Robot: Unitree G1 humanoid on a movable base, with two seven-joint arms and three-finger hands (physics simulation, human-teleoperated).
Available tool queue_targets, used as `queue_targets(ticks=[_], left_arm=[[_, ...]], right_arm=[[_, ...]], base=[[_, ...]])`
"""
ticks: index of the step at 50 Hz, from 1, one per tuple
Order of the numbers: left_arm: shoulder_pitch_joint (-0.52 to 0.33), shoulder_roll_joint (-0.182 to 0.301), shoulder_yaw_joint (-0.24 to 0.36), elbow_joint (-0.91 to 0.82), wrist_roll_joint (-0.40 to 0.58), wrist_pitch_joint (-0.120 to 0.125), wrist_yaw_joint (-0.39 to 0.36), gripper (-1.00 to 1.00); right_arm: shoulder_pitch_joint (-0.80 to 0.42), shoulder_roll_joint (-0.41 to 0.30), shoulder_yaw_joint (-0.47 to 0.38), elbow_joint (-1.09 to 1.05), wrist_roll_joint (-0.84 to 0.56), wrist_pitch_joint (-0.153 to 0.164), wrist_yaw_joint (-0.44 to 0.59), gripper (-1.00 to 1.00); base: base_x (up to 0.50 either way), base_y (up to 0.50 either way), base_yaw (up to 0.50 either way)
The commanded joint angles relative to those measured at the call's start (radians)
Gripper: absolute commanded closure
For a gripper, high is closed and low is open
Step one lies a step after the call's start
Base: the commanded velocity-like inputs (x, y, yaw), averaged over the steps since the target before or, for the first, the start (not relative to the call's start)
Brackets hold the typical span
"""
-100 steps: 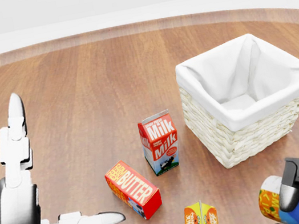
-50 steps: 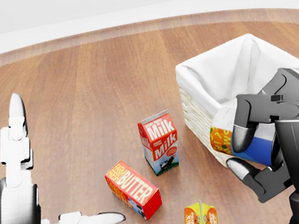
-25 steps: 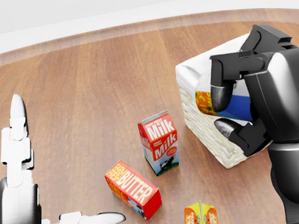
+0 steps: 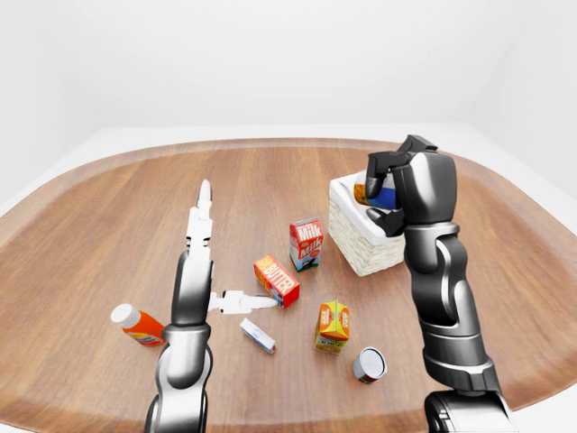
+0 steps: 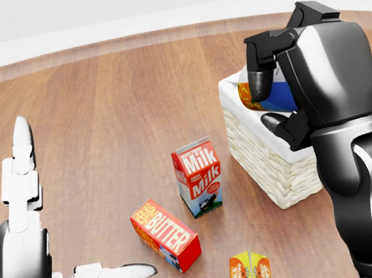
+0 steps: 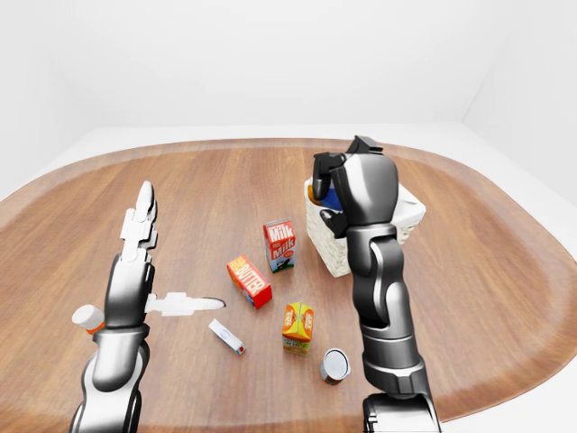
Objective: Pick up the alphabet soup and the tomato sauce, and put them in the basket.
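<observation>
Head view: the right hand (image 5: pixel 272 98), at the upper right of the frame, has its dark fingers clamped on the alphabet soup (image 5: pixel 265 95), an orange, white and blue can held on its side over the near-left rim of the basket (image 5: pixel 277 166). To finish well, the hand should travel a little further over the white lining and lower the can before letting go, so it does not strike the rim. The left hand (image 5: pixel 50 228), at the lower left, has its white fingers spread apart and holds nothing. A milk carton (image 5: pixel 198 177) and a butter box (image 5: pixel 165 235) stand at the centre.

Left-eye view: this wider picture shows what the head view cuts off. A small can (image 4: pixel 370 364), possibly the tomato sauce, lies on the worktop (image 4: pixel 90 225) at the lower centre right, beside the juice box (image 4: pixel 333 326). An orange bottle (image 4: pixel 137 326) lies at the lower left.

Right-eye view: nearly the same; nothing new.
</observation>
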Motion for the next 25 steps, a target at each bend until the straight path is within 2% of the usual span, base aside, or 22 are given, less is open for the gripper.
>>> queue_targets(ticks=[1, 5, 16, 22, 25], left_arm=[[0.002, 0.000, 0.000, -0.007, 0.004, 0.000, 0.000, -1.00], [0.002, 0.000, 0.000, -0.008, 0.004, 0.000, 0.000, -1.00], [0.002, 0.000, 0.000, -0.007, 0.004, 0.000, 0.001, -1.00], [0.002, 0.000, 0.000, -0.007, 0.003, 0.000, 0.000, -1.00], [0.002, 0.000, 0.000, -0.008, 0.004, 0.000, 0.000, -1.00]], right_arm=[[-0.098, -0.030, -0.006, 0.133, -0.030, -0.005, -0.061, 1.00], [-0.142, -0.054, -0.014, 0.247, -0.023, -0.015, -0.107, 1.00], [-0.233, -0.092, -0.013, 0.419, -0.017, -0.008, -0.159, 1.00], [-0.326, -0.123, 0.001, 0.636, -0.021, -0.050, -0.240, 1.00], [-0.369, -0.129, 0.003, 0.731, -0.012, -0.061, -0.271, 1.00]], base=[[0.00, 0.00, 0.00], [0.00, 0.00, 0.00], [0.00, 0.00, 0.00], [0.00, 0.00, 0.00], [0.00, 0.00, 0.00]])
